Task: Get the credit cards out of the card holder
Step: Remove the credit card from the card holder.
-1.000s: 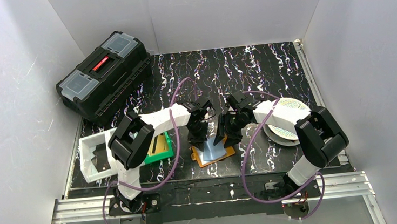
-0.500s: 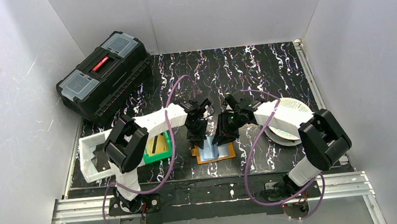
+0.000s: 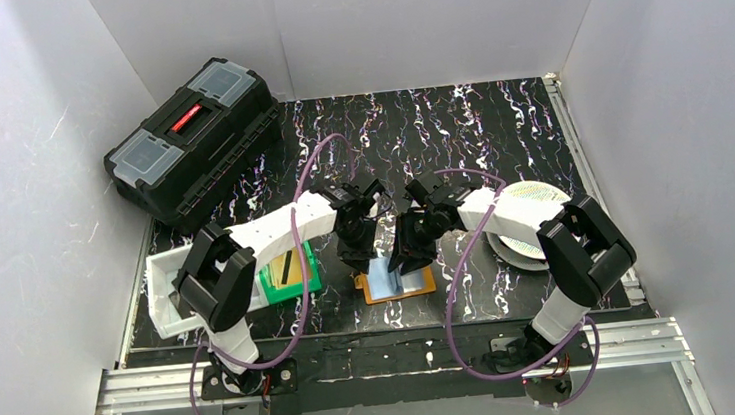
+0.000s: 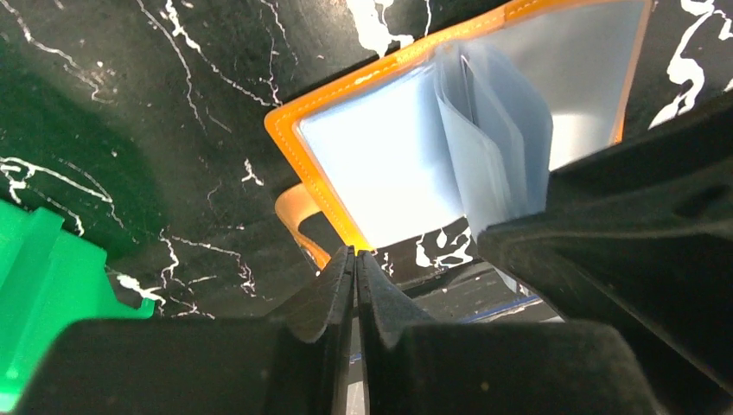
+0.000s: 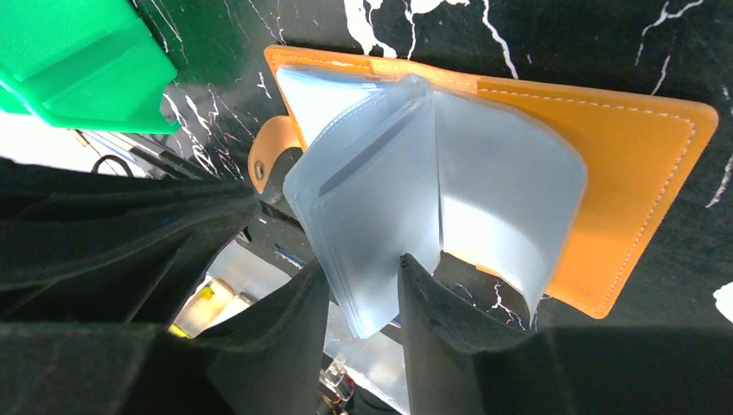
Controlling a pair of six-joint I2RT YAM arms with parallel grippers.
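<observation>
Right claw (image 5: 363,298) grasping; its two fingers pinch the lower corner of the clear sleeves that fan up out of the card holder (image 5: 622,173); the sleeves stand curved and lifted off the orange cover; a dark band shows through one sleeve, and I cannot tell whether it is a card.

Left claw (image 4: 354,259) clenched, fingers pressed flat together with nothing between them; the tips sit right at the orange border of the card holder, just beside its snap tab (image 4: 298,212); I cannot tell whether they press on it.

Card holder lies open on the bench (image 3: 437,131), near the front edge and between the two arms; both claws meet over it, the left at its left edge, the right over its middle.

Green bin (image 3: 295,279) just left of the card holder, apart from it; a gold-yellow credit card (image 3: 293,259) lies inside with a dark strip across it; white tray (image 3: 162,286) touching the bin's far left side, partly hidden by the left arm.

Round disc (image 3: 533,198) to the right, behind the right arm; black toolbox (image 3: 192,142) at the back left corner, well apart from everything else.
</observation>
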